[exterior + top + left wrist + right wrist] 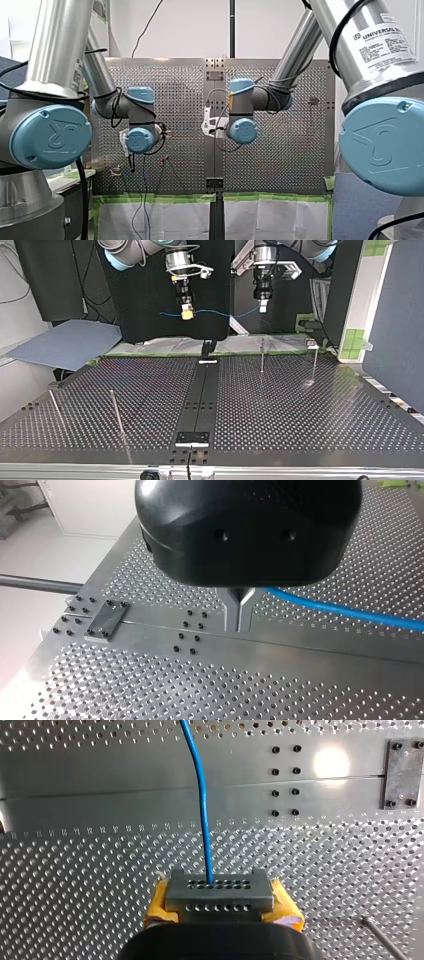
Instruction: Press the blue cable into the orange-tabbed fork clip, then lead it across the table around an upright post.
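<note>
- Top view: our right gripper (pixel 187 314), yellow-padded, is clenched on the blue cable (pixel 220 315); our left gripper (pixel 263 306) pinches the same cable further to the view's right. The cable hangs in the air between them, above the far edge of the perforated table (pixel 300 410).
- Two upright posts (pixel 262 356) stand on the table on our left gripper's side, below the cable; two near posts (pixel 117 412) stand at the view's left.
- Left wrist view: our metal fingers (pixel 239 612) are closed on the cable, which runs sideways from them over the table.
- Right wrist view: the cable leads straight ahead from between our yellow pads (pixel 286 909); a thin post (pixel 382 938) stands just beside the gripper.
</note>
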You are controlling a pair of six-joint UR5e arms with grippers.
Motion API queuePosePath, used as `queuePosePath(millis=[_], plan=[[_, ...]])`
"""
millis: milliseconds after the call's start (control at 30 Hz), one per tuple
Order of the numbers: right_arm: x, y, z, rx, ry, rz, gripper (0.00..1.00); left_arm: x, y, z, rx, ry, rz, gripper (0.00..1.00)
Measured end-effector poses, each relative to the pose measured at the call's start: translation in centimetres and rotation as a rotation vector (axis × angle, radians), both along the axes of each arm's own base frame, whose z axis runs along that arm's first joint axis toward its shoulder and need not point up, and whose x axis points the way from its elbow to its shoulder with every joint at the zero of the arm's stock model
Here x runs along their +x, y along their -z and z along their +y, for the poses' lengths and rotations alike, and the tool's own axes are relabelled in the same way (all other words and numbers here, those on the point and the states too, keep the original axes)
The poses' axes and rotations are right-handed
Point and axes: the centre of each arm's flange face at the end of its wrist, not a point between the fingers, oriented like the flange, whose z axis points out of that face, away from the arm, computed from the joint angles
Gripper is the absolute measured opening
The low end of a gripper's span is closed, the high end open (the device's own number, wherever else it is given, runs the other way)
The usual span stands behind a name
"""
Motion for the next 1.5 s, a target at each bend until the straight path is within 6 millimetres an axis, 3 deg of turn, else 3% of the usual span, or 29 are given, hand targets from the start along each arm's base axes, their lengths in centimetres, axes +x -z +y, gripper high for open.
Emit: queuePosePath(millis=[500, 800, 1167, 1500], plan=[[1.1, 2.7, -3.5, 0.014, -0.021, -0.041, 0.0, 2.6, 4.0, 2.6, 0.026, -0.001, 0.034, 0.0], [3.0, 4.4, -5.4, 0.015, -0.06, -0.047, 0.0, 4.4, 6.2, 4.4, -0.003, -0.017, 0.051, 0.0], [4.1, 8.6, -6.0, 0.035, -0.107, -0.034, 0.0, 8.9, 7.9, 7.2, -0.041, -0.108, -0.008, 0.0], [5.2, 12.1, -6.7, 0.064, -0.128, -0.019, 0.0, 9.1, 10.4, 7.8, -0.036, -0.125, 0.03, 0.0]])
